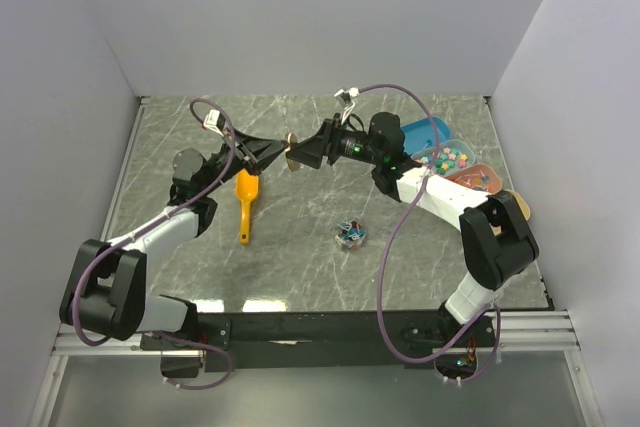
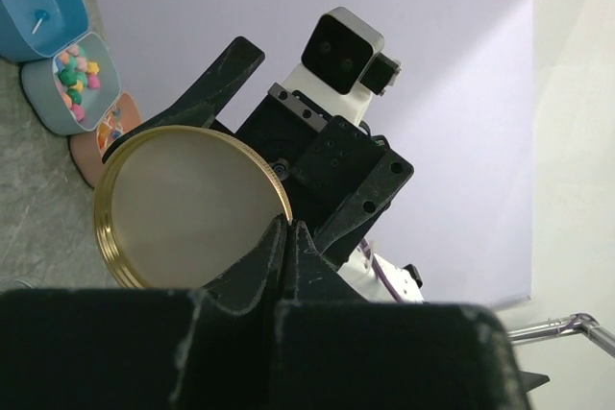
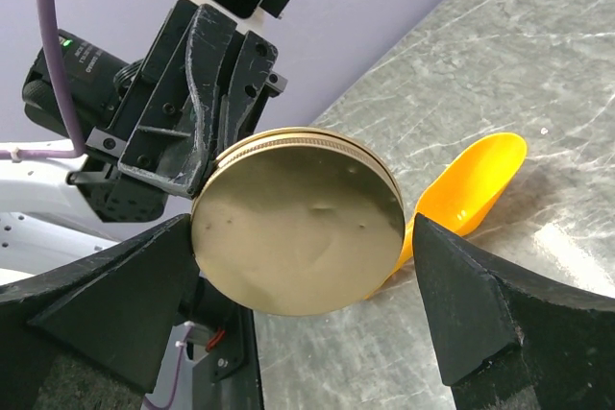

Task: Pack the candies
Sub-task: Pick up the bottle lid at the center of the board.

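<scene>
The candies (image 1: 350, 235), a small heap of blue and dark wrapped sweets, lie in a clear round jar on the marble table right of centre. A round gold lid (image 1: 291, 152) hangs in the air between both arms. My left gripper (image 1: 281, 153) is shut on the lid's rim; the left wrist view shows its tips (image 2: 288, 225) pinching the lid (image 2: 183, 208) at the edge. My right gripper (image 3: 303, 247) is open, its fingers (image 3: 461, 285) straddling the lid (image 3: 298, 228) on both sides, the right one a little apart from it.
An orange scoop (image 1: 246, 202) lies on the table below the left gripper and also shows in the right wrist view (image 3: 471, 184). At the back right stand a blue tray (image 1: 425, 134), a tray of pastel sweets (image 1: 450, 157) and a tray of orange-red sweets (image 1: 478, 178).
</scene>
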Motion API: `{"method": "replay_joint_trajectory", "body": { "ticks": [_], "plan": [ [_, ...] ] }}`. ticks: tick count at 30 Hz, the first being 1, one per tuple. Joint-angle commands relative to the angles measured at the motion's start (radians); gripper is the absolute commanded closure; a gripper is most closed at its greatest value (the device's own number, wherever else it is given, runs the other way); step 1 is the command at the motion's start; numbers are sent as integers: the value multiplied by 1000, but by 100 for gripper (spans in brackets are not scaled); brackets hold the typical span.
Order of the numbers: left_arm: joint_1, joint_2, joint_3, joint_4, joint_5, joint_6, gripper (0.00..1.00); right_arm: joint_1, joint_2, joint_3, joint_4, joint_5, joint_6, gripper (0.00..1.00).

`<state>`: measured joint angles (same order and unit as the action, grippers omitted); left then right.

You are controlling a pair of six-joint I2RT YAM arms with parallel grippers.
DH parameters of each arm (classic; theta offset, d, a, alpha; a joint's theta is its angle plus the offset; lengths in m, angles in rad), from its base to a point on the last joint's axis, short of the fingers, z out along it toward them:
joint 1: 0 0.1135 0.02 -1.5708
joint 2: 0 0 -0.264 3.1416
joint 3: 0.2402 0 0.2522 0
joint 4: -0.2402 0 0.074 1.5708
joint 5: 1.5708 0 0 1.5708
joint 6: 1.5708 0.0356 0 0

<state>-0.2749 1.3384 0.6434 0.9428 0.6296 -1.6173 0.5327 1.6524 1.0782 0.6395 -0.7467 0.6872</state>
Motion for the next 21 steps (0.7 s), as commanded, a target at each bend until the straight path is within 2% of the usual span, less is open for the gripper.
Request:
{"method": "replay_joint_trajectory", "body": {
  "ticks": [1, 6, 12, 18, 21],
  "plan": [
    [-9, -47, 7, 17, -7, 31, 99, 10, 1, 38, 5, 15, -34, 0],
    [-9, -64, 12, -25, -10, 63, 99, 10, -3, 35, -6, 10, -40, 1],
    [-9, -65, 12, -29, -15, 73, 99, 12, -8, 34, -9, -9, -45, 9],
    [-17, -71, 13, -35, -13, 83, 99, 10, -17, 20, 2, -22, -41, 31],
    [-17, -80, 6, -29, -10, 88, 99, 10, -23, 11, 2, -20, -44, 36]
  ]
}}
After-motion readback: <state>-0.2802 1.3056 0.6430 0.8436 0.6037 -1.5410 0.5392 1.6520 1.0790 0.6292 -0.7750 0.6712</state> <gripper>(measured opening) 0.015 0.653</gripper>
